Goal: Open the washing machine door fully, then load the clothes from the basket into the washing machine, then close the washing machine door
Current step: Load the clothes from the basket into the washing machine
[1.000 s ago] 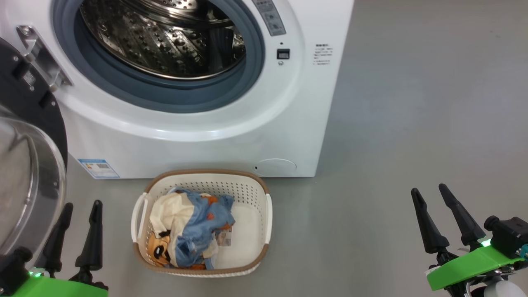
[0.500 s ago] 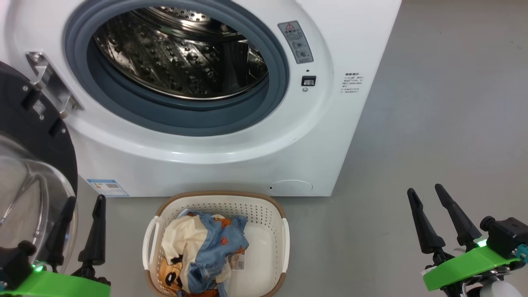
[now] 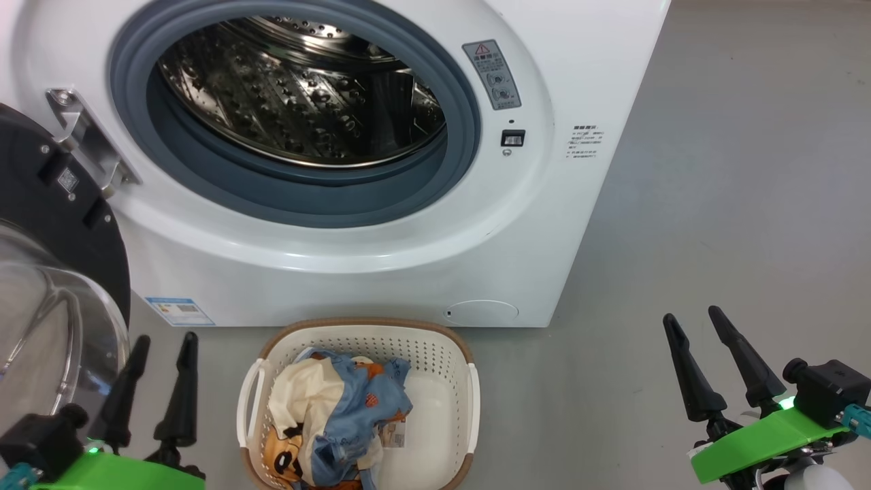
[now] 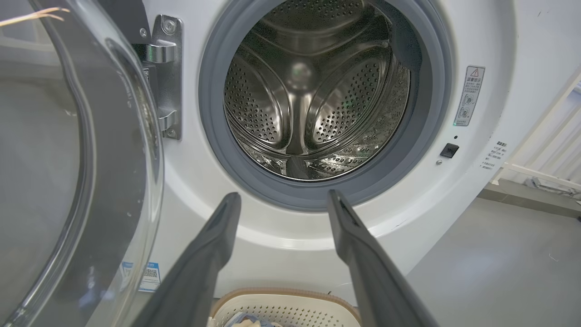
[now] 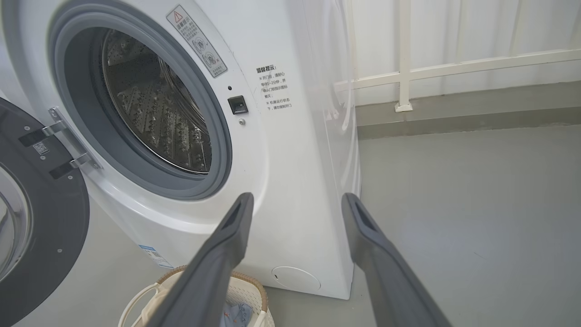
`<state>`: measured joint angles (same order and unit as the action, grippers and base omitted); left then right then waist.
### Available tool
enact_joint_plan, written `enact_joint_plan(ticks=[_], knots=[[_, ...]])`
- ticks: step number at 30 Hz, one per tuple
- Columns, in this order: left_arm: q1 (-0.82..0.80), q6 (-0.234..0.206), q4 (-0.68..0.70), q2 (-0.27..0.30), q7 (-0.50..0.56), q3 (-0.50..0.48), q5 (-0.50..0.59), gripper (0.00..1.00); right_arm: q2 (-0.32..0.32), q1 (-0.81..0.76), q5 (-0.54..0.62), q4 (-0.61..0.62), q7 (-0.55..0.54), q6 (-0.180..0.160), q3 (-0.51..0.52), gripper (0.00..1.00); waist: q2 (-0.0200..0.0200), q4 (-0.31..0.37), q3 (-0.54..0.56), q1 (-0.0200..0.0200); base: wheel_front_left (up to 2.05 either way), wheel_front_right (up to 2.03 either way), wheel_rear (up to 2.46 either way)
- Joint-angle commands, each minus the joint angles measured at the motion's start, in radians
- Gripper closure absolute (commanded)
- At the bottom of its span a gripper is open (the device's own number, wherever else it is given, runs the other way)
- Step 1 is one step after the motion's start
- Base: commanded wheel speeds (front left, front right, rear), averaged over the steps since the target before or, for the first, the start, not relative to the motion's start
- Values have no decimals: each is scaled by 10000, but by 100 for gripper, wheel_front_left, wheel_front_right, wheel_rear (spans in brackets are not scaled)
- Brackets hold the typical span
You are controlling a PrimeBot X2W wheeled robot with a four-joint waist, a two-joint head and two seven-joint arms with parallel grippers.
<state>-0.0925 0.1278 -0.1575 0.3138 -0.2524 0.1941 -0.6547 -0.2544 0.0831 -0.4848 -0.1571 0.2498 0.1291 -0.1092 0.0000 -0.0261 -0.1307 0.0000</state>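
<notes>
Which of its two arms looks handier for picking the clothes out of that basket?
Probably the left. The left gripper hovers just beside the basket holding the clothes, jaws open. The right gripper, also open, sits much farther off over the floor.

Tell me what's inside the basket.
The basket holds the clothes: a light blue garment draped over a cream one with an orange cartoon face. Anything beneath the pile is hidden.

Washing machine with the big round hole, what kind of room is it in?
Probably a laundry area, though a bare one: a white washing machine stands with its door open, a basket of clothes sits on the grey floor before it, and a white railing runs beyond.
</notes>
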Motion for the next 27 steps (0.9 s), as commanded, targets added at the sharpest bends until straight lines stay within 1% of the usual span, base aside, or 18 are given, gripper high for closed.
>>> enact_joint_plan(ticks=[1, 6, 14, 18, 22, 27], knots=[[-243, 29, 72, 184, -93, -291, -19, 0, -89, 229, 27, 230, 120, 16, -222, 0, 0, 8, -6, 0, 0, 0, 0], [-205, 29, -513, -163, -93, -26, 36, 0, -58, 260, 30, 241, 120, 16, -294, 0, 0, 41, -63, 0, 0, 0, 0], [-265, 29, -1550, -832, -93, 1200, 82, 0, 21, 370, 100, 257, 120, 16, -380, 0, 0, 137, -270, 0, 0, 0, 0], [-516, 29, -2144, -1058, -93, 1693, 55, 0, 87, 441, 158, 282, 120, 16, -398, 0, 0, 164, -461, 0, 0, 0, 0], [-926, 29, -2864, -1211, -93, 2109, -133, 0, 194, 538, 229, 307, 120, 16, -396, 0, 0, 196, -697, 0, 0, 0, 0], [-1601, 29, -3838, -1145, -93, 2931, -323, 0, 377, 766, 326, 312, 120, 16, -499, 0, 0, 304, -1112, 0, 0, 0, 0]])
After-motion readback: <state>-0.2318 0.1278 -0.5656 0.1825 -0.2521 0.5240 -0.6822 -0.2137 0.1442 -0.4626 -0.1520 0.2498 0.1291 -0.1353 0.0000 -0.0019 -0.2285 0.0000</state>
